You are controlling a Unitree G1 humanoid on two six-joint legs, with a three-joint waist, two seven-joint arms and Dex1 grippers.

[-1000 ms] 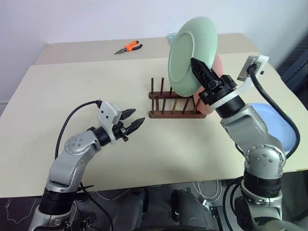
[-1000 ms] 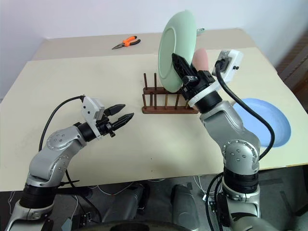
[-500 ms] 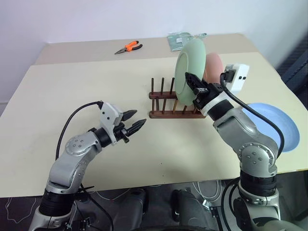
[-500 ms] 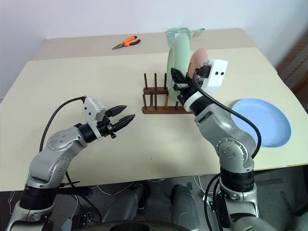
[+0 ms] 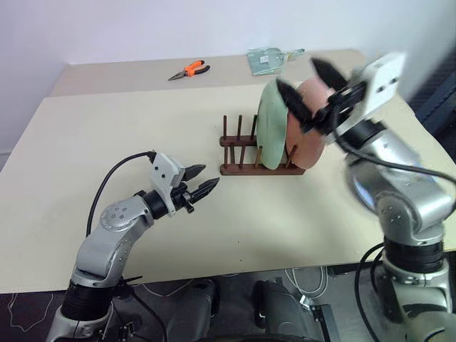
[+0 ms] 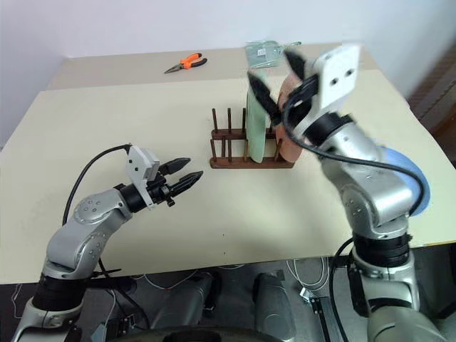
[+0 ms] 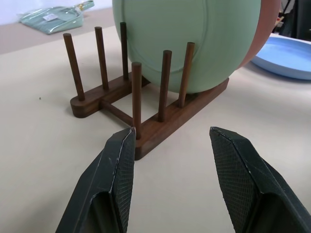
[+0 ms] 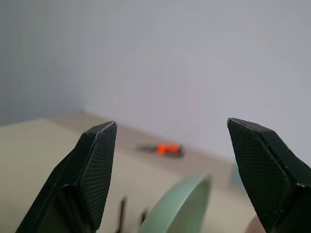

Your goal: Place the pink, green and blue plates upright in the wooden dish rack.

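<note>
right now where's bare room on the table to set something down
Bare: the wide stretch left of the rack, between the pliers and the left pincer, and the strip in front of the rack. Crowded: the rack's right end, with the green plate, pink plate and right pincer.

3 plates [image 5: 271,135]; 1 dish rack [image 5: 239,169]; 1 pliers [image 5: 188,70]; 1 packet [image 5: 269,58]
</note>
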